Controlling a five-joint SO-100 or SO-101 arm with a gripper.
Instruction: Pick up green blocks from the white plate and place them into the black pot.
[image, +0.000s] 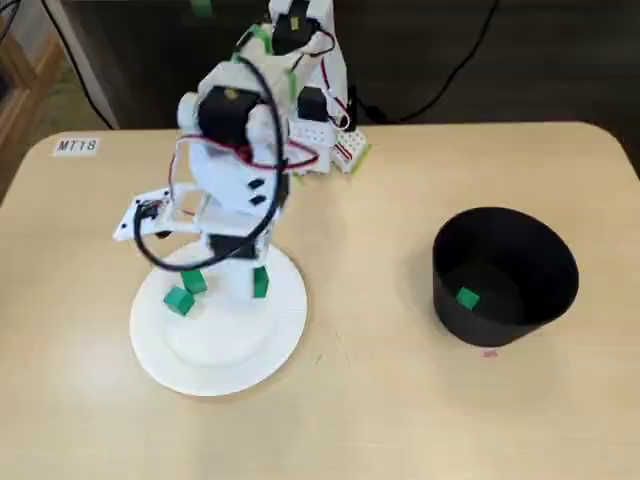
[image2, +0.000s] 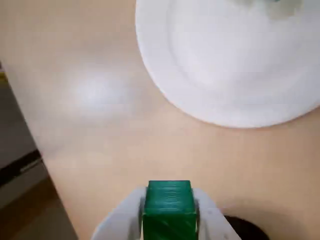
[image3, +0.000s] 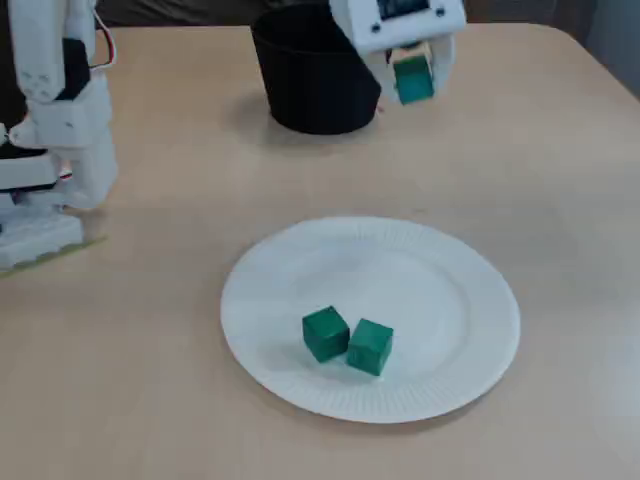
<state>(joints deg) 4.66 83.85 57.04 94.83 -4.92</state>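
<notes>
Here the claw (image3: 413, 82) is clenched on a green block (image3: 414, 78), which sits squarely between the two white fingers (image2: 209, 220) and is lifted clear of the table (image3: 560, 180). In the wrist view the same block fills the bottom centre with its top face showing. Bare tabletop lies beneath it, the plate (image2: 165, 90) curves across the upper right, and a dark sliver of the pot (image2: 246, 229) shows at the lower right. In the lower fixed view the claw hangs just right of the pot (image3: 310, 80), on its near side and about level with its rim. A second block (image3: 325, 333) and a third block (image3: 371, 346) sit on the plate (image3: 450, 280), side by side and touching or nearly so, toward its near edge in that view. From above, a fourth block (image: 467, 298) lies on the floor of the pot (image: 540, 270), near its left wall. The arm (image: 235, 150) leans over the plate's far rim, and a label (image: 77, 146) reading MT18 is stuck near the table's upper left corner.
</notes>
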